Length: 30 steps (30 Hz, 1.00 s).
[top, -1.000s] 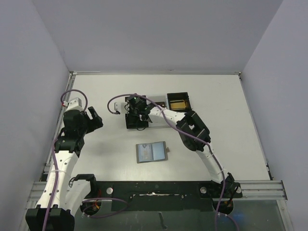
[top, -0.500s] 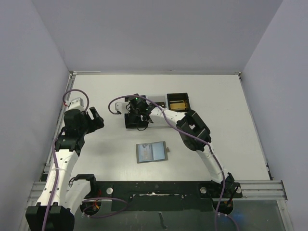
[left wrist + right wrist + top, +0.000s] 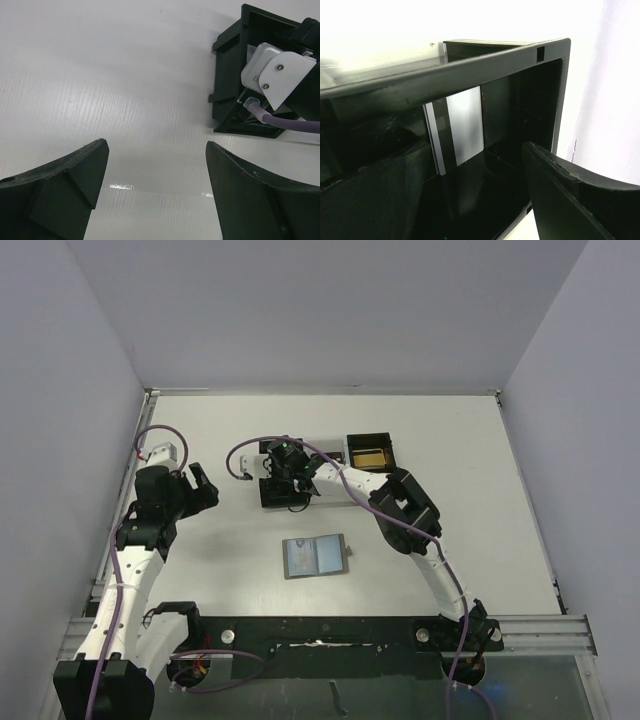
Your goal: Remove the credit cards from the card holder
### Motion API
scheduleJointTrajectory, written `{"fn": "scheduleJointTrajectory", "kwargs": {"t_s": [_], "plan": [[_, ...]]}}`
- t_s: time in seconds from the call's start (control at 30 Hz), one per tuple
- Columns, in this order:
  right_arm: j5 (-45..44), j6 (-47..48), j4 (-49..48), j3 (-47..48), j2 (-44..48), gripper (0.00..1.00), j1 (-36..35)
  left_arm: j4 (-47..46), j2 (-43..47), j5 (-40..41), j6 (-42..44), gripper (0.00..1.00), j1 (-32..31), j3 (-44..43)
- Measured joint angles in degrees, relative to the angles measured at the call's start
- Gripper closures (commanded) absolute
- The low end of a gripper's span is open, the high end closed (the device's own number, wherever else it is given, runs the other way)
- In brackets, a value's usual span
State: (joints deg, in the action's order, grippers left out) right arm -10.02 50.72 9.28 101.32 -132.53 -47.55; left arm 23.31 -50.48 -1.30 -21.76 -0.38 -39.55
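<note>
The right gripper (image 3: 287, 485) sits low in the left compartment of the tray (image 3: 485, 57), its fingers spread. A card (image 3: 464, 125) stands on edge against the compartment's far wall, just beyond and between the fingers. As far as the wrist view shows, neither finger touches it.

This looks like the drop-off of a card. To do it well, lift straight up with the fingers wide, so that neither one hooks the card or the tray wall. Then swing near, toward the holder.

The holder (image 3: 315, 556) lies open on the table (image 3: 100, 75), nearer than the tray and well apart from the right gripper. Whether cards remain in its pockets is too small to tell.

The left gripper (image 3: 156, 145) hangs wide open and empty over bare table, left of the tray.
</note>
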Motion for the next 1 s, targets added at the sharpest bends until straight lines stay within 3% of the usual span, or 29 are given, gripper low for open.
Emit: {"fn": "scheduleJointTrajectory", "kwargs": {"t_s": [0.37,0.53,0.7,0.83,1.0], "plan": [[1.33,-3.41,0.63,0.0,0.42,0.19,0.76,-0.55,-0.37,-2.91,0.52,0.22,0.02,0.0],[2.97,-6.91,-1.25,-3.26,5.09,0.17,1.11,-0.87,-0.35,-4.0,1.07,0.22,0.02,0.0],[2.97,-10.75,-7.04,-9.44,14.67,0.16,1.38,-1.51,-0.24,-5.46,1.53,0.22,0.02,0.55],[1.49,-15.47,-15.41,-18.64,25.88,0.02,1.38,-1.88,-0.11,-6.36,1.66,0.22,0.02,0.98],[-1.81,-26.03,-26.03,-33.55,41.57,0.02,1.4,-2.6,-0.15,-7.1,1.92,0.22,0.0,1.07]]}}
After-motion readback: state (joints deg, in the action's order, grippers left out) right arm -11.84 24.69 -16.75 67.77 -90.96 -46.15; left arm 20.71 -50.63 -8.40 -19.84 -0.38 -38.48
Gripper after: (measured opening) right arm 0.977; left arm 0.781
